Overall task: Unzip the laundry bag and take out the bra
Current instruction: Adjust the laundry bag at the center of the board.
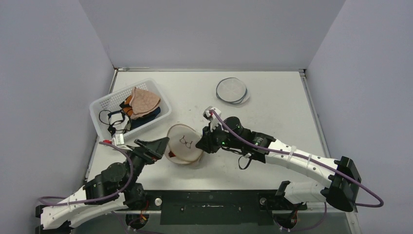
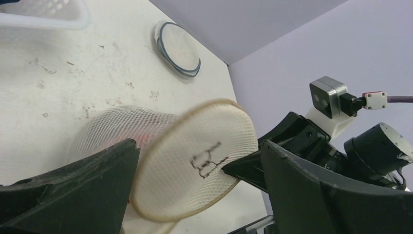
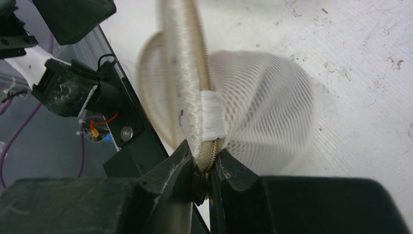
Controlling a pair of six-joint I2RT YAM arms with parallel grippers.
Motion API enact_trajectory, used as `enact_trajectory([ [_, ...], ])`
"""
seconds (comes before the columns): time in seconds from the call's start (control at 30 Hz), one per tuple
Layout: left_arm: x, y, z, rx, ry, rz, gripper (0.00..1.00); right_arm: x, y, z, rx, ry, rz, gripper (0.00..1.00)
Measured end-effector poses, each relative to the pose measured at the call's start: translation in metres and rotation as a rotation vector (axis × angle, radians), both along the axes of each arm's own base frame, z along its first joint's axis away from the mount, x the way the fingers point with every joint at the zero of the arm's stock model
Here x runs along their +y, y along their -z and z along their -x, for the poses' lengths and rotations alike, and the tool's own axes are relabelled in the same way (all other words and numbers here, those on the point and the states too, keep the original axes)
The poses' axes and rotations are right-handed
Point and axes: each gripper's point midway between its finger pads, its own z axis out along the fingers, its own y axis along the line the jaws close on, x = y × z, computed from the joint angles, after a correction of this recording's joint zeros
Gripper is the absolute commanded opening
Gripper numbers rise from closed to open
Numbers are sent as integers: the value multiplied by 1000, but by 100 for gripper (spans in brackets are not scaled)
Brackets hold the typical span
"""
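Note:
The laundry bag (image 1: pixel 183 143) is a round white mesh pouch with a tan zipper rim and a small bra drawing on its face. It is held tilted in the air near the table's front. My right gripper (image 1: pixel 199 144) is shut on the bag's zipper rim (image 3: pixel 195 73), pinching the tan teeth between its fingertips (image 3: pixel 208 163). My left gripper (image 2: pixel 198 146) is open, one finger on each side of the bag (image 2: pixel 195 161) without touching it. The bra is hidden; only a faint red patch (image 2: pixel 142 141) shows through the mesh.
A white basket (image 1: pixel 100 109) with several garments sits at the left. A flat round mesh bag (image 1: pixel 232 90) lies at the back, also seen from the left wrist (image 2: pixel 178 49). The black front rail (image 1: pixel 214 200) runs close below the bag.

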Motion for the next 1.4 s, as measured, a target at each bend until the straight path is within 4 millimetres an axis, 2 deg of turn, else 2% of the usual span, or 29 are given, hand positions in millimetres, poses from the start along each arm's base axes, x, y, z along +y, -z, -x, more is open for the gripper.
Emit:
enact_trajectory([
  [0.13, 4, 8, 2, 3, 3, -31, 96, -14, 17, 3, -25, -10, 49, 5],
  [0.2, 2, 17, 2, 10, 14, -61, 97, -30, 38, 7, -14, 5, 102, 5],
  [0.33, -9, 44, 3, 46, 48, -153, 97, -63, 81, 14, 29, 56, 222, 5],
  [0.47, -25, 67, 6, 81, 102, -241, 98, -81, 98, 13, 47, 109, 265, 7],
  [0.57, -41, 86, 10, 103, 166, -301, 96, -86, 97, 10, 48, 147, 261, 17],
  [0.67, -51, 104, 13, 138, 209, -361, 89, -90, 92, 8, 42, 175, 244, 33],
  [0.73, -56, 112, 13, 156, 226, -388, 85, -94, 87, 8, 39, 197, 235, 39],
  [0.9, -66, 114, 10, 162, 248, -391, 81, -103, 72, 5, 17, 249, 201, 55],
  [0.97, -68, 118, 7, 176, 246, -401, 76, -106, 70, 5, 15, 261, 197, 60],
  [1.27, -66, 147, 0, 289, 262, -461, 48, -119, 62, 6, 16, 318, 184, 64],
  [1.4, -71, 146, 4, 304, 296, -459, 38, -119, 54, 5, 15, 337, 157, 64],
])
